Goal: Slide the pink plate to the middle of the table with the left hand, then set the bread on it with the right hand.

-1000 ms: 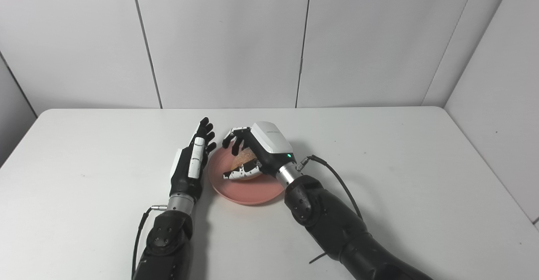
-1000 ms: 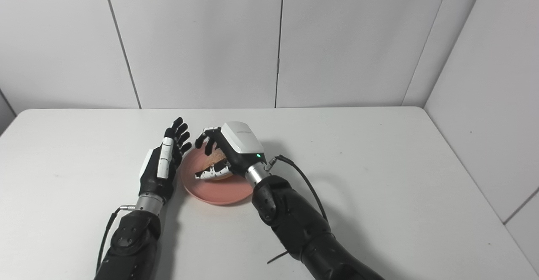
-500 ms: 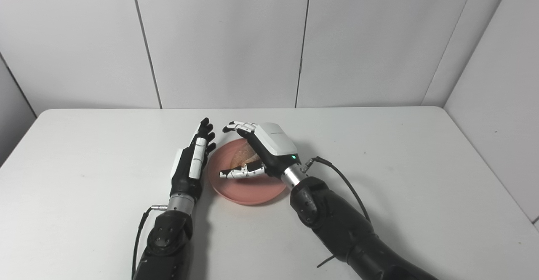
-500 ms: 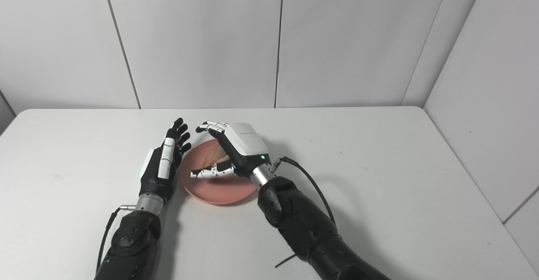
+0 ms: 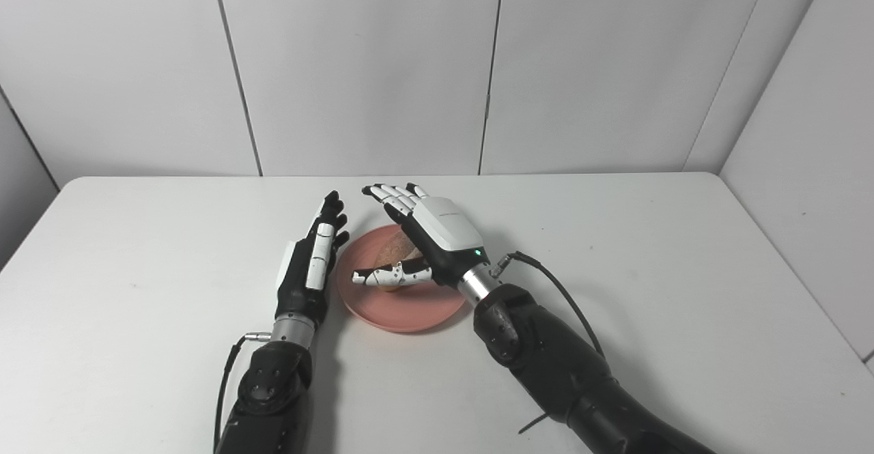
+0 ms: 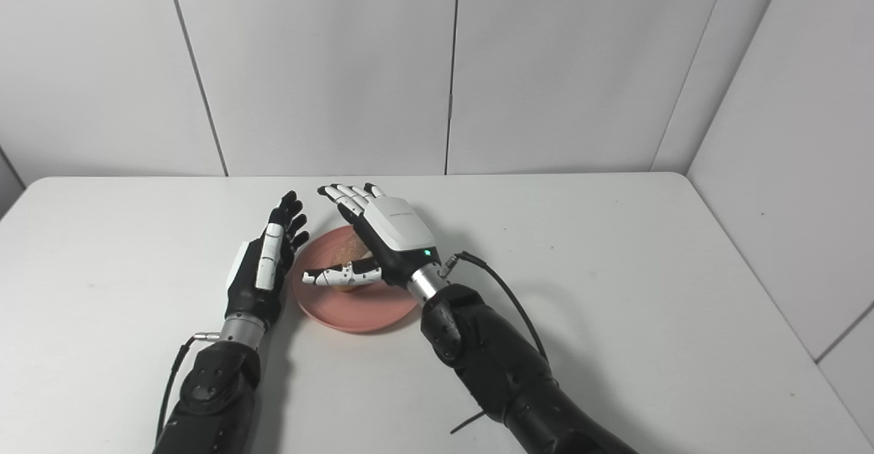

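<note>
A white table [image 5: 614, 249] is carrying 1 thing directly — a pink plate [image 5: 410, 314]. It is sitting near the middle.

White table [image 5: 683, 290], grey wall panels [image 5: 362, 65]

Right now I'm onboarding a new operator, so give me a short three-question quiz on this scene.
1. True or false: the right hand is shut on the bread.
2. Where does the bread lie? A) on the pink plate B) on the bare table
3. On which side of the plate is the left hand?

Key: 1 false, its fingers are spread. 2 A. 3 The plate's left side, at its rim.
</note>
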Action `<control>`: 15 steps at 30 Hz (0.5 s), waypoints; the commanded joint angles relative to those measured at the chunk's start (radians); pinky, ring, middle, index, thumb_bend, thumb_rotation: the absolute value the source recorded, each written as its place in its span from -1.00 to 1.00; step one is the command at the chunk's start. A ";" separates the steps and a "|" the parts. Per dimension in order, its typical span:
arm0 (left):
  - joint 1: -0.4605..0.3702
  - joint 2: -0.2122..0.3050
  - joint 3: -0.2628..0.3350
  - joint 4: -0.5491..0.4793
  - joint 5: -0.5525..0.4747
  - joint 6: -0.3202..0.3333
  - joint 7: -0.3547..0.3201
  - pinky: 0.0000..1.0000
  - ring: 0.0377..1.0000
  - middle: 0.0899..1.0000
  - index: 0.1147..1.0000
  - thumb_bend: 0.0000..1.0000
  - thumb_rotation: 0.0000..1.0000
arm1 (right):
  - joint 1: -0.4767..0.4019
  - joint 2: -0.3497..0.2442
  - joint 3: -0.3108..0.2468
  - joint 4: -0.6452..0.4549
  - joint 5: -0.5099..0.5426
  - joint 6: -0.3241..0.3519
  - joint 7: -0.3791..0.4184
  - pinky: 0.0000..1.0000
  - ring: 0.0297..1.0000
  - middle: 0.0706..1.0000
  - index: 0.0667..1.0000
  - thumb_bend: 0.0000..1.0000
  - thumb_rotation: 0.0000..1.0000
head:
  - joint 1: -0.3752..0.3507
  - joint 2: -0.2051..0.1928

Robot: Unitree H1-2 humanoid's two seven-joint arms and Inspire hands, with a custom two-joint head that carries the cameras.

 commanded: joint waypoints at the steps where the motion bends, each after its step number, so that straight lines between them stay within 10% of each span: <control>1: -0.027 -0.004 0.003 -0.016 -0.014 -0.013 -0.007 0.88 0.95 0.95 0.90 0.38 1.00 | -0.022 -0.009 -0.018 -0.036 0.010 -0.043 -0.042 1.00 0.93 0.93 0.90 0.22 0.55 | 0.001 -0.001; 15: -0.026 -0.008 0.006 -0.027 -0.024 -0.001 -0.009 0.89 0.95 0.94 0.88 0.41 1.00 | 0.046 0.004 -0.170 -0.120 0.153 -0.098 -0.099 0.96 0.96 1.00 1.00 0.28 0.72 | 0.002 -0.005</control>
